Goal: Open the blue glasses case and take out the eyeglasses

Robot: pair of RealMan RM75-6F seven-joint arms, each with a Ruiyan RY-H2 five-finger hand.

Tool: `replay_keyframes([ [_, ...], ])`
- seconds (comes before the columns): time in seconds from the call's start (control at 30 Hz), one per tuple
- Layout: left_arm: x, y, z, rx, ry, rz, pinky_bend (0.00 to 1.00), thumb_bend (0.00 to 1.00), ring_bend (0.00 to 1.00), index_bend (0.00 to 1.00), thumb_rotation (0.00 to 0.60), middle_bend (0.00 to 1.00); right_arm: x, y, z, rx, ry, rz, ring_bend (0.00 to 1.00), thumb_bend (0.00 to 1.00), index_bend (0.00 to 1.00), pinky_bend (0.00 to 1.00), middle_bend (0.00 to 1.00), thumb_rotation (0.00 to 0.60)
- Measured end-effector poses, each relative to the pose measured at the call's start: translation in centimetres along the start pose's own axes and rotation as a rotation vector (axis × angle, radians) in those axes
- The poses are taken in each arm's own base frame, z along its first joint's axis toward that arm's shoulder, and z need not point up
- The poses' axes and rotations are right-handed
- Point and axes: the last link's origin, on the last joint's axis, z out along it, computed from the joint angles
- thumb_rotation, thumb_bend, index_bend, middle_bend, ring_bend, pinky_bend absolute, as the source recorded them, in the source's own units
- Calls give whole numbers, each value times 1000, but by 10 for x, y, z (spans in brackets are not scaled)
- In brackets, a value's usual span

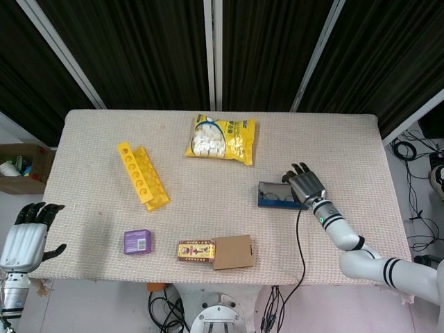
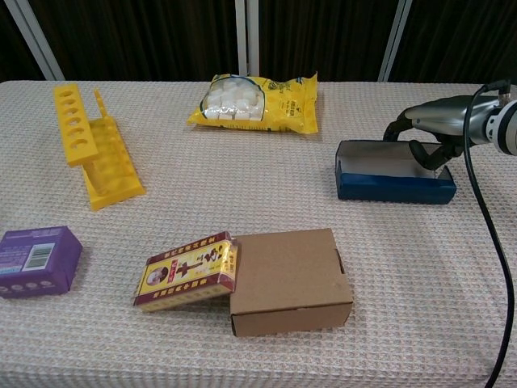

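Observation:
The blue glasses case (image 1: pixel 277 196) (image 2: pixel 394 184) lies at the right of the table with its lid tipped up, showing a grey lining. My right hand (image 1: pixel 306 186) (image 2: pixel 430 133) is at the case's right end, fingers curled over the raised lid and holding it. Dark shapes sit in the case in the head view, but I cannot make out eyeglasses. My left hand (image 1: pixel 28 232) hangs off the table's left edge, fingers apart and holding nothing; the chest view does not show it.
A yellow rack (image 1: pixel 142 175) (image 2: pixel 89 145) lies at the left, a yellow snack bag (image 1: pixel 220 139) (image 2: pixel 257 101) at the back. Near the front edge are a purple box (image 2: pixel 36 260), a red box (image 2: pixel 190 269) and a cardboard box (image 2: pixel 291 279).

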Motion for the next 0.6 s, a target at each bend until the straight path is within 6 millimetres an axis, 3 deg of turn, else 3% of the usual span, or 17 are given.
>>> replay_keyframes([
  [0.13,1,0,-1,4,0,2,140,0,129,204,600,207,13,-2,15,-22,48,5,0,772,199,0,188,600],
  [0.23,1,-2,-2,12,-1,3,140,0,129,205,600,207,19,-2,13,-20,84,8,0,780,198,0,166,600],
  [0.43,-1,-3,-1,14,-4,0,139,0,129,204,600,207,15,-4,-16,45,126,14,0,811,260,0,65,600],
  [0.6,-3,3,4,-9,-9,-4,140,0,129,204,600,207,-12,13,-51,72,95,42,0,842,296,0,34,600],
])
